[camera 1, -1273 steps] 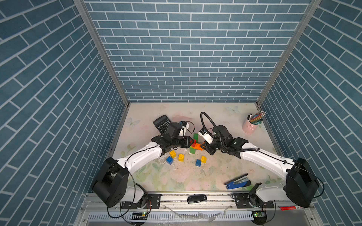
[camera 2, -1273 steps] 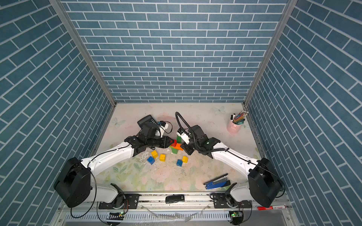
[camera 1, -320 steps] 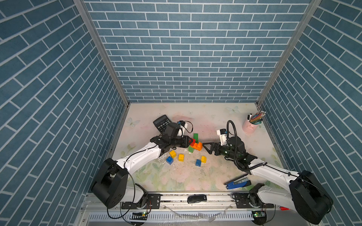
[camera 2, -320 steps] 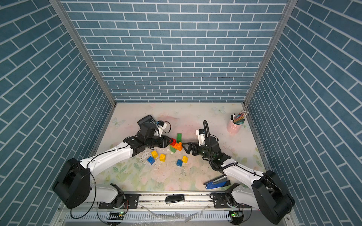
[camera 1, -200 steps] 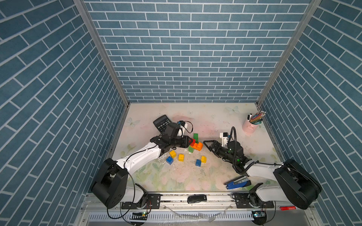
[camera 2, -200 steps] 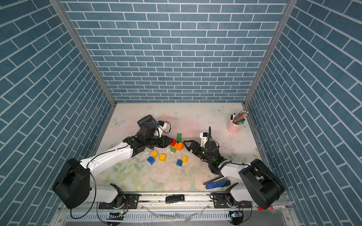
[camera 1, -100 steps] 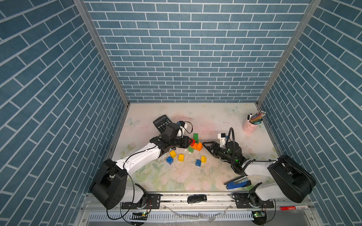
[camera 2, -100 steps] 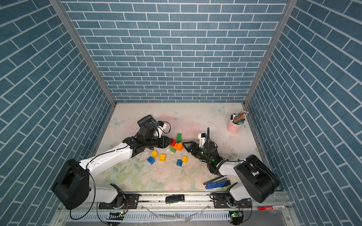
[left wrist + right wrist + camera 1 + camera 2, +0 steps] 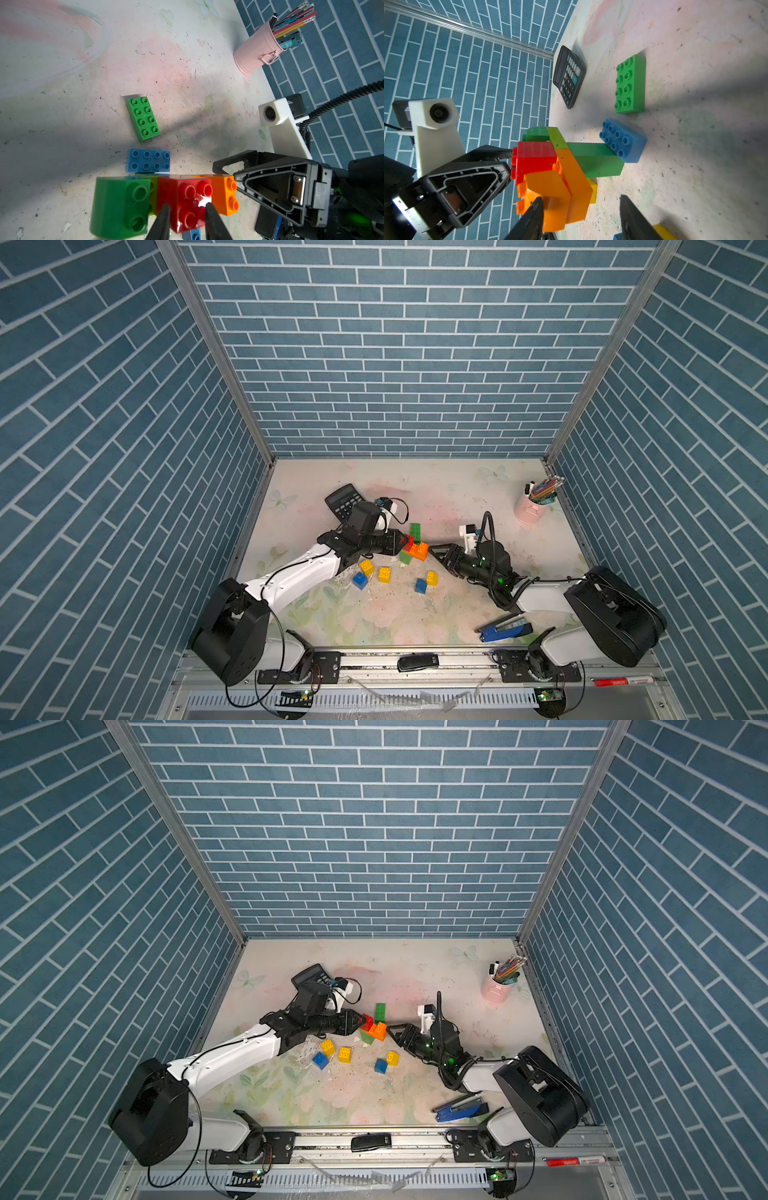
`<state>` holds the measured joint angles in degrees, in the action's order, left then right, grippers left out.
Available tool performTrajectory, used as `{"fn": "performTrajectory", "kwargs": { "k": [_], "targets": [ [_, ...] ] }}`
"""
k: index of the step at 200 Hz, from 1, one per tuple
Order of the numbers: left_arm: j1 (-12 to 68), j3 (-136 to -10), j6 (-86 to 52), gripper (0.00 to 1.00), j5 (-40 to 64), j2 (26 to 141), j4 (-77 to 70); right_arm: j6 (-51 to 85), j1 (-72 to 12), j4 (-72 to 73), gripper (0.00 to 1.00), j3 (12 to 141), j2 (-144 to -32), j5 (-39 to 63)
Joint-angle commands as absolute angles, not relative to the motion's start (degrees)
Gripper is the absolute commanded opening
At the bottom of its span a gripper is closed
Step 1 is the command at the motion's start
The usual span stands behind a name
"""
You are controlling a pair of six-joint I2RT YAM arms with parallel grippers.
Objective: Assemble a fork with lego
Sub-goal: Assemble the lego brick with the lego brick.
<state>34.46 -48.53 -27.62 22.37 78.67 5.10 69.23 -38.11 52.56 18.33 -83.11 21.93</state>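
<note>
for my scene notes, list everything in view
joined stack of studded plastic bricks: one, red, orange, green, lime, centre
oblong green brick: one, green, beyond stack
oblong blue brick: one, blue, beside stack
small yellow bricks: three, yellow, near side
small blue bricks: two, blue, near side
black calculator: one, black, far left
pink metal cup of pens: one, pink, far right
blue stapler: one, blue, near right
small black device: one, black, front rail
left gripper: one, black, jaws shut on stack's red brick
right gripper: one, black, jaws open beside stack's orange brick
</note>
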Motion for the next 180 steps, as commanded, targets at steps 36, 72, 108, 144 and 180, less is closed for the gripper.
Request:
{"fn": "performTrajectory", "kwargs": {
  "k": [36,72,108,144,180],
  "targets": [
    [34.1,-47.0,-27.1,0.30,22.0,78.1,6.9,69.6,-38.4,53.0,0.56,19.9,-83.7,22.1],
    [34.1,-46.9,-27.1,0.30,21.9,77.8,7.0,69.4,-38.5,52.9,0.56,20.5,-84.5,22.4],
    [33.9,-46.8,-27.2,0.30,21.9,77.6,7.1,69.5,-38.8,53.6,0.54,20.6,-85.3,22.5],
    [33.9,-46.8,-27.2,0.30,22.0,77.7,7.1,68.2,-38.7,51.5,0.54,19.5,-82.3,20.6],
    [33.9,-46.8,-27.1,0.30,22.0,77.7,7.1,59.8,-38.6,36.8,0.65,21.0,-71.8,15.2]
  ]
}}
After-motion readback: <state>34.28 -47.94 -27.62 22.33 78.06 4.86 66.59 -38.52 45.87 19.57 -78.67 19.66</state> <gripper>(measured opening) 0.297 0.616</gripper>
